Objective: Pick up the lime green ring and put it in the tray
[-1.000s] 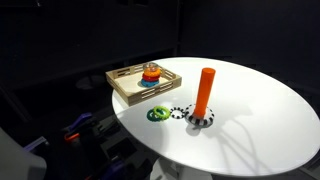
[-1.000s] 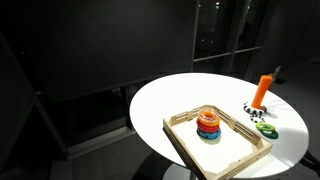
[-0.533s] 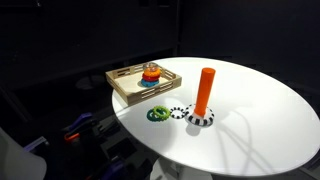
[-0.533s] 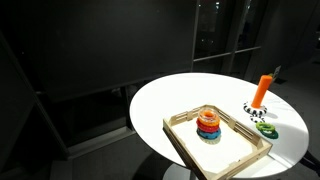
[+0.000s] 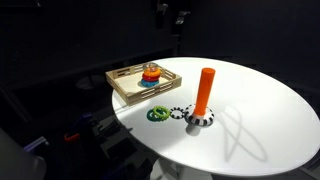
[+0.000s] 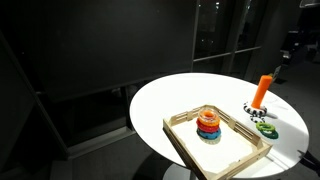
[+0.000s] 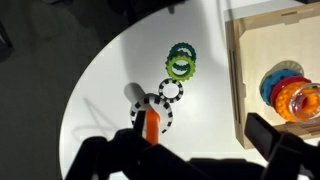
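from the wrist view i see the gripper [image 7: 180, 150] spread wide, its two dark fingers [image 7: 268, 136] well apart at the bottom of the picture with nothing between them. the lime green ring [image 7: 179, 68] lies partly on the white tabletop [image 7: 110, 70], outside the tray [image 7: 238, 70] and near its wooden rim. it rests partly on top of a dark teal ring [image 7: 183, 50] on one side, and a black-and-white checkered ring [image 7: 171, 90] sits just beside it on the other. an orange peg [image 7: 148, 127] stands upright on a checkered base [image 7: 160, 110] next to that ring. inside the tray there is a stack of coloured rings [image 7: 290, 92]. in an exterior view the green rings [image 5: 156, 114] sit between the tray [image 5: 128, 92] and the peg [image 5: 205, 90], near the tabletop's edge, and the gripper [image 5: 172, 15] hangs high above, only a dark shape there.
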